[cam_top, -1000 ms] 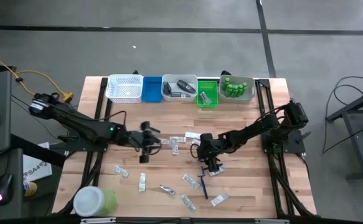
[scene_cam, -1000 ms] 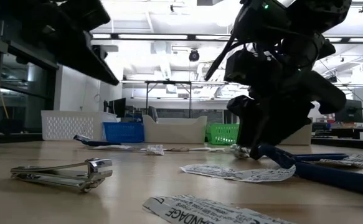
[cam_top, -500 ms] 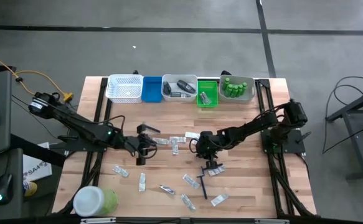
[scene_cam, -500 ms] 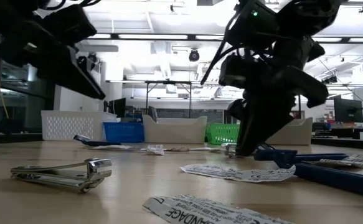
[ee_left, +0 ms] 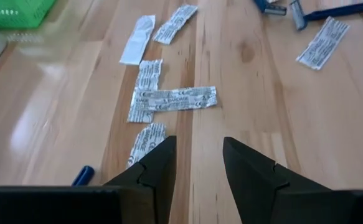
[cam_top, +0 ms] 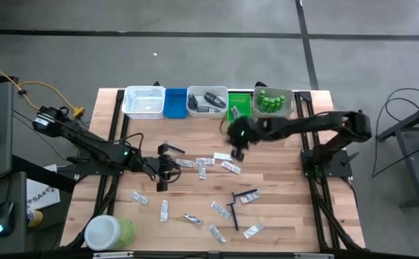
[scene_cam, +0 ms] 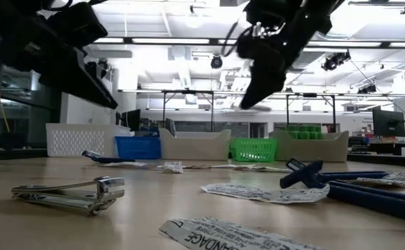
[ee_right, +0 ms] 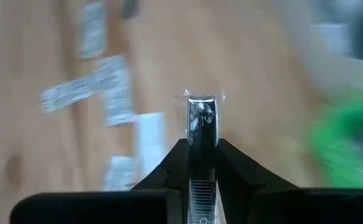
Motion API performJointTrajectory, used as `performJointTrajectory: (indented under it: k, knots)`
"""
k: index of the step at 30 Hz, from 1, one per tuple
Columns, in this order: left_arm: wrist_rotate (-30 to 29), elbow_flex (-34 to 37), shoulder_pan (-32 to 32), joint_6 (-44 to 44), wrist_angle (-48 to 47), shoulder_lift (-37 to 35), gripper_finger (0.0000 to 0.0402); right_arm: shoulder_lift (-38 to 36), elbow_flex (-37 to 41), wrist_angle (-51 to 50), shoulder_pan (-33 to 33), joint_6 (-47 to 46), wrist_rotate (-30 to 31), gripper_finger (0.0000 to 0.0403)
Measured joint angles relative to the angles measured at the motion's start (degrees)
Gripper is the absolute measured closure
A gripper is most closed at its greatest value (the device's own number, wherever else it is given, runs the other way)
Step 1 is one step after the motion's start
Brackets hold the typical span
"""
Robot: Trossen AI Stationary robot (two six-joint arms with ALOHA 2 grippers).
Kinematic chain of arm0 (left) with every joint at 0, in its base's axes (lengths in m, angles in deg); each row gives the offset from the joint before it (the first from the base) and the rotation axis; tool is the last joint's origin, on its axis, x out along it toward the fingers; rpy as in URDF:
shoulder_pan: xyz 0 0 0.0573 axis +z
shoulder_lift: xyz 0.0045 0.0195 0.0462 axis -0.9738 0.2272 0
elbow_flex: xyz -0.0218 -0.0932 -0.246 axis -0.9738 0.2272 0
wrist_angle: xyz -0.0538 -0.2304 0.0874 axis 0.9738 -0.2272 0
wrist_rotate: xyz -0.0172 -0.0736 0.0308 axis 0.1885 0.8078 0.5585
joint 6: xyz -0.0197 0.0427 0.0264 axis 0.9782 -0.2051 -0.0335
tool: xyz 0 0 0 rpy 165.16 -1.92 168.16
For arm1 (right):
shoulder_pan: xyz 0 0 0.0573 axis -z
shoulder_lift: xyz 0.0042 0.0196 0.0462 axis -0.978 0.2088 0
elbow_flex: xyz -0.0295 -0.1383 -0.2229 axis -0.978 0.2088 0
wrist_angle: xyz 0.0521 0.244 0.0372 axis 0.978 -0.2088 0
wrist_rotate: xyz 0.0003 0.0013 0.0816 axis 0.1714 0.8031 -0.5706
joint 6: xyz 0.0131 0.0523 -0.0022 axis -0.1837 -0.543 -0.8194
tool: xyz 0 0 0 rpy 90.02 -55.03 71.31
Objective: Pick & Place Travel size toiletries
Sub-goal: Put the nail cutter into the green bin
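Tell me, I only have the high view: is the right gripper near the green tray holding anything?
Observer: Yes. The right wrist view shows the right gripper shut on a silver nail clipper.
Operator: Is it down at the table?
Observer: No. In the low view it hangs well above the wooden table.
Operator: And the other arm?
Observer: The left gripper is open and empty, over bandage sachets.
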Motion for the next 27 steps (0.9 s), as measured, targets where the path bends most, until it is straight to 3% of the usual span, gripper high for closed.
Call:
performJointTrajectory:
  k: [9, 16, 27]
  knots:
    - [0.82, -0.04, 0.02, -0.48, 1.43, 0.02, 0.0270, 1.24, -0.14, 6.89, 16.06, -4.77, 2.73, 0.0359]
    - [0.94, -0.04, 0.02, -0.44, 1.44, 0.02, 0.0270, 5.42, 0.06, 9.47, 21.20, -5.10, 2.68, 0.0357]
    - [1.08, -0.04, 0.02, -0.44, 1.30, 0.02, 0.0270, 6.73, 0.08, 8.47, 21.09, -5.44, 5.82, 0.0162]
